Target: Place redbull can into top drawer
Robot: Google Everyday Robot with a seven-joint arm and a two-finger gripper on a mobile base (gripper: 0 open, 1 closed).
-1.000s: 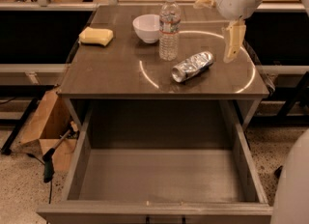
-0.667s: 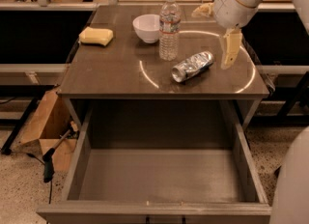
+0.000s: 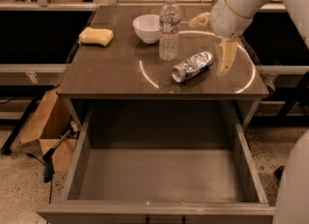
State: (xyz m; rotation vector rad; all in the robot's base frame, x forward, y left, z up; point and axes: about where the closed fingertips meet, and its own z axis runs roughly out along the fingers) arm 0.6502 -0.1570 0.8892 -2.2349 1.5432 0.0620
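Fingers, pale yellow, hanging tips-down just right of crinkled silvery metal redbull can; wide apart. Lying sideways on dark brown counter, above pulled-out wide grey top drawer.

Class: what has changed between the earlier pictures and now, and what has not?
The end effector has come down and slightly left, and is now just right of the redbull can, not holding it. The can still lies on the table. The top drawer stays open. The bottle, bowl and sponge are unmoved.
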